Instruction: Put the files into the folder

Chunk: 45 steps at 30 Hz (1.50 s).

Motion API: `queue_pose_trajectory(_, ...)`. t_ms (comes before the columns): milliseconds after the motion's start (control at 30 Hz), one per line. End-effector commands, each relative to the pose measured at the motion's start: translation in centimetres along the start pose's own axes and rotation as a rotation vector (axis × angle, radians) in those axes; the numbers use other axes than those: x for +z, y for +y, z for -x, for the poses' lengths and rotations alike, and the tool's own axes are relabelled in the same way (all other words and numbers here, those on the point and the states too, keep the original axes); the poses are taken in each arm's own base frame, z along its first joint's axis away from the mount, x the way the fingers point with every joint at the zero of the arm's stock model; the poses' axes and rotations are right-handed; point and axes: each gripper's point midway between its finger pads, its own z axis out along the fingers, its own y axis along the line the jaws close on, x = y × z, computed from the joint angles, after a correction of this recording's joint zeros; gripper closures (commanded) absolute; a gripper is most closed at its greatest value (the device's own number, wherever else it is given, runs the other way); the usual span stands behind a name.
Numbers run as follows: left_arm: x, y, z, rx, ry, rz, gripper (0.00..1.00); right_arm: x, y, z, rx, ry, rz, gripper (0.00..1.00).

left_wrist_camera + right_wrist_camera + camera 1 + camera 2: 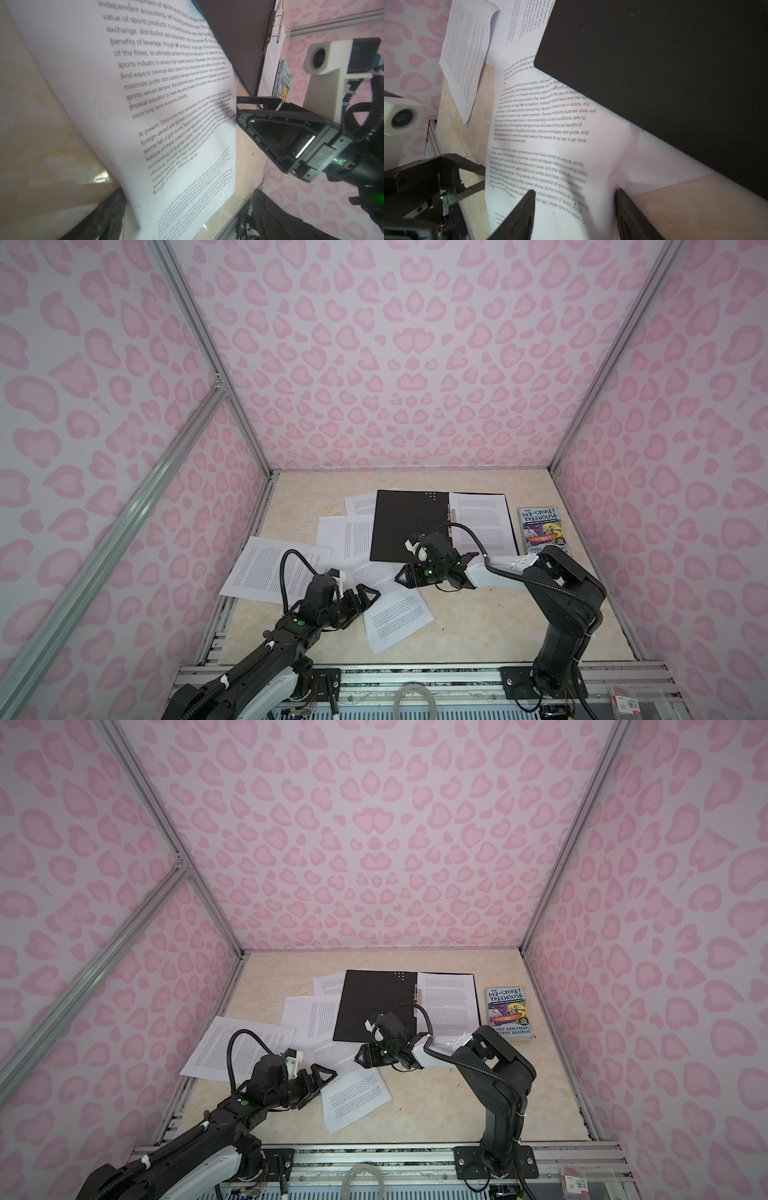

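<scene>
- Fingers (527, 205) of the right gripper (575, 194) stand half spread, tips at the centre sheet (374, 572), clamping nothing. The left gripper (368, 595) is spread wide and empty at that sheet's left edge.
- The folder (403, 526) lies open at far centre of the counter (478, 614), black inside up. One sheet (482, 522) rests on its right half. The other files (274, 568) lie loose to its left and near side.
- The centre sheet's far end sits under the folder's near edge. If you pull it, expect the folder to drag or the paper to crease.
- Closing on flat paper may catch nothing, because the buckle between the tips looks shallow.
- Avoid the book (544, 531) right of the folder.
</scene>
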Motion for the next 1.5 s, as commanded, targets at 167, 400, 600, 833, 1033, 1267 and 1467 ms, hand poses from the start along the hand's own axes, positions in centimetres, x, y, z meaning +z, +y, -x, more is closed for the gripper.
queue_pose_trajectory(167, -0.6, 0.5, 0.1, -0.022, -0.02, 0.036, 0.04, 0.3, -1.2, -1.9, 0.042, 0.065, -0.038, 0.38)
queue_pose_trajectory(400, -0.6, -0.7, 2.1, 0.019, -0.094, 0.036, 0.04, -0.2, 0.7, -1.8, 0.082, 0.056, 0.075, 0.37)
queue_pose_trajectory(600, -0.3, 0.0, 2.1, 0.018, -0.091, 0.067, 0.04, -0.9, 1.8, -1.2, 0.159, 0.03, 0.215, 0.37)
queue_pose_trajectory(833, -0.6, 1.6, 2.6, 0.04, -0.118, 0.158, 0.04, -1.8, 2.6, -0.7, 0.187, 0.015, 0.299, 0.36)
queue_pose_trajectory(1033, -1.0, 2.6, 2.9, 0.053, -0.135, 0.232, 0.03, -1.8, 3.2, -1.4, 0.238, -0.014, 0.316, 0.36)
queue_pose_trajectory(1267, -2.0, 3.7, 3.4, 0.089, -0.158, 0.331, 0.04, -1.6, 4.8, -2.0, 0.274, -0.007, 0.405, 0.37)
queue_pose_trajectory(1467, -2.2, 4.2, 3.7, 0.107, -0.159, 0.373, 0.04, -0.8, 4.5, -3.1, 0.174, 0.019, 0.267, 0.37)
